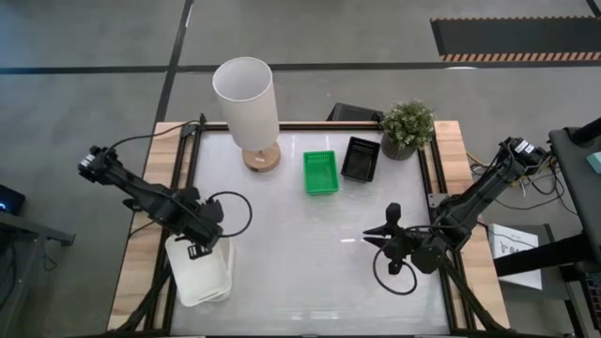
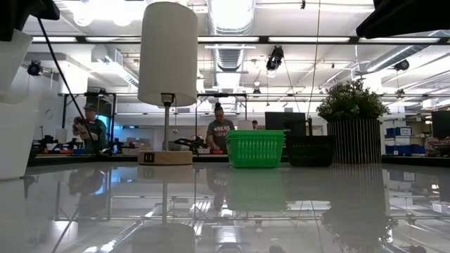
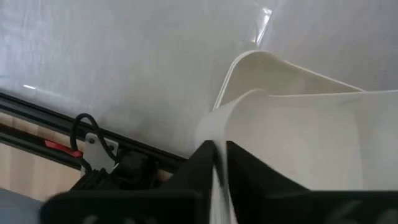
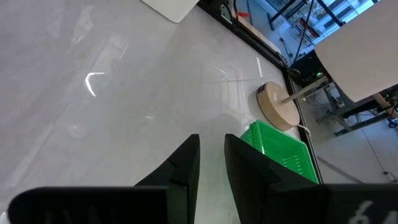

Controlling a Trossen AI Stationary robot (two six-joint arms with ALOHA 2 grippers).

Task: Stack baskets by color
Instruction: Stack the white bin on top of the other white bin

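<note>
The left gripper point(image 3: 219, 163) pinches the rim of a white basket point(image 1: 200, 272) at the table's point(image 1: 300, 253) front-left corner; how many white baskets are sitting there is unclear. The right gripper point(image 1: 376, 231) hovers over the table with narrow-gapped fingers, holding nothing. The green basket point(image 1: 320, 173) and black basket point(image 1: 361, 158) stand side by side at the back.

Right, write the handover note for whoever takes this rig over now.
Left end effector: shut on the wall of a white basket at the table's front left, on a second white basket.
Right end effector: holds nothing, fingers narrowly apart, above bare table at front right.
Green basket and black basket: side by side at the back, between the lamp and the plant.
Done: white basket is over the second, not yet nested.
Left: nest it, then release it; only one green and one black visible.
</note>
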